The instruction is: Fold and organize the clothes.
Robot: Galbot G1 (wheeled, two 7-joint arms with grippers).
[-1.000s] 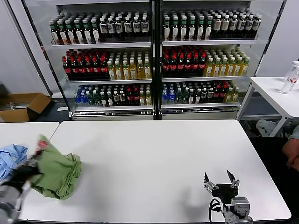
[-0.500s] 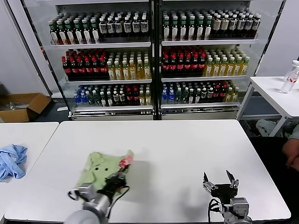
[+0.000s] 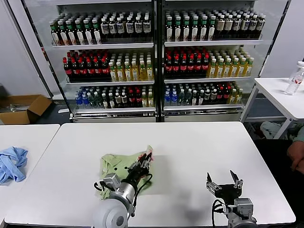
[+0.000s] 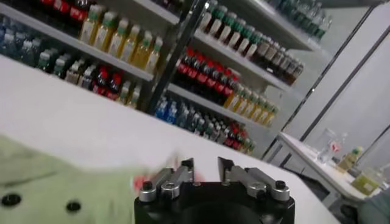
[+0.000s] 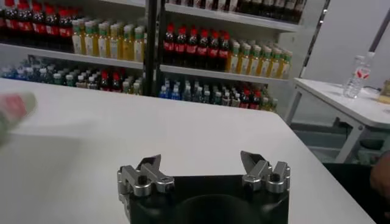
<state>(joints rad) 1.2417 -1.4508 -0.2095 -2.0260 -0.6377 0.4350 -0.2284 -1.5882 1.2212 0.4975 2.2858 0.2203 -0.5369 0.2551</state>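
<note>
The light green shirt [image 3: 115, 165] lies bunched on the white table [image 3: 199, 142], left of its middle. Its right edge with the red graphic [image 3: 141, 157] is lifted. My left gripper [image 3: 144, 163] is at that lifted edge, starting to open, with only a narrow gap between its jaws. In the left wrist view the gripper [image 4: 205, 164] has the shirt [image 4: 49, 182] beside it, showing two dark buttons [image 4: 73, 206] and blurred red by one finger. My right gripper [image 3: 223, 183] is open and empty above the table's front right; it also shows in the right wrist view [image 5: 204, 161].
A light blue cloth [image 3: 12, 162] lies on the separate table at the left. Glass-door fridges full of bottles [image 3: 156, 61] stand behind. A side table [image 3: 280, 95] with a bottle [image 3: 295, 78] is at the right. A person's arm [image 3: 297, 159] shows at the right edge.
My left gripper has swept from the left table to the main table's middle, dragging the green shirt rightward with it. The right arm has stayed put.
</note>
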